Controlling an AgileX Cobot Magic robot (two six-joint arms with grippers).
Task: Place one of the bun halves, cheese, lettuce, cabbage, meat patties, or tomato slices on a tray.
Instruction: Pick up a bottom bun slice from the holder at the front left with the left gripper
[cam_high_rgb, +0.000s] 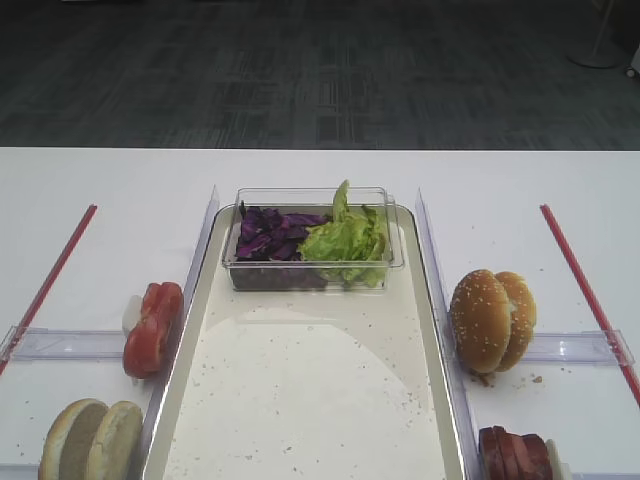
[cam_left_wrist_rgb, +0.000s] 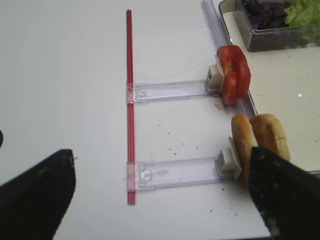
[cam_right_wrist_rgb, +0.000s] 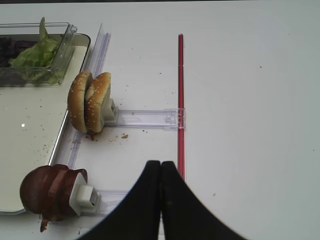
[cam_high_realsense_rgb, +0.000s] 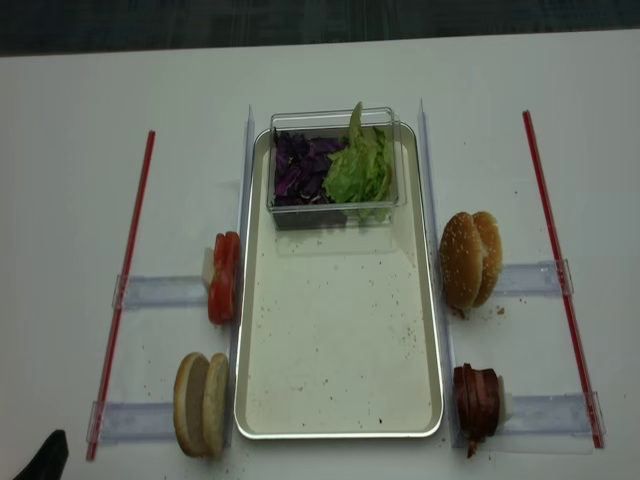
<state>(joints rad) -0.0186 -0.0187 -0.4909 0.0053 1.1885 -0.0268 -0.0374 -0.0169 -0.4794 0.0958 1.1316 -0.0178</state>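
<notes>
Hanging well above the white table (cam_left_wrist_rgb: 65, 75), the left gripper (cam_left_wrist_rgb: 162, 192) has its two black fingers (cam_left_wrist_rgb: 37, 192) spread wide, with nothing between them. Just ahead of that gap lies a clear plastic rail (cam_left_wrist_rgb: 175, 172), and a thin red strip (cam_left_wrist_rgb: 129, 100) crosses it. At the far end of the rail, right beside the right-hand finger, stand two plain bun halves (cam_left_wrist_rgb: 257, 140) on edge. A little farther ahead, the tomato slices (cam_left_wrist_rgb: 235, 72) stand in a shiny red row at the end of another rail.

Off to the right of these sits the big silver tray (cam_high_realsense_rgb: 340, 425). Its cream floor has only crumbs on it. A clear tub (cam_high_rgb: 312, 195) rests at its far end, with purple cabbage (cam_high_rgb: 272, 232) on the left and green lettuce (cam_high_rgb: 348, 238) on the right.

The right gripper (cam_right_wrist_rgb: 160, 167) has its black fingers partly open, holding nothing. Ahead of its tips and to the left stand the sesame bun halves (cam_right_wrist_rgb: 90, 107) on edge. Closer in, left of the tips, the brown meat patties (cam_right_wrist_rgb: 50, 192) stand stacked on edge. Both sit just beside the tray's rim.
</notes>
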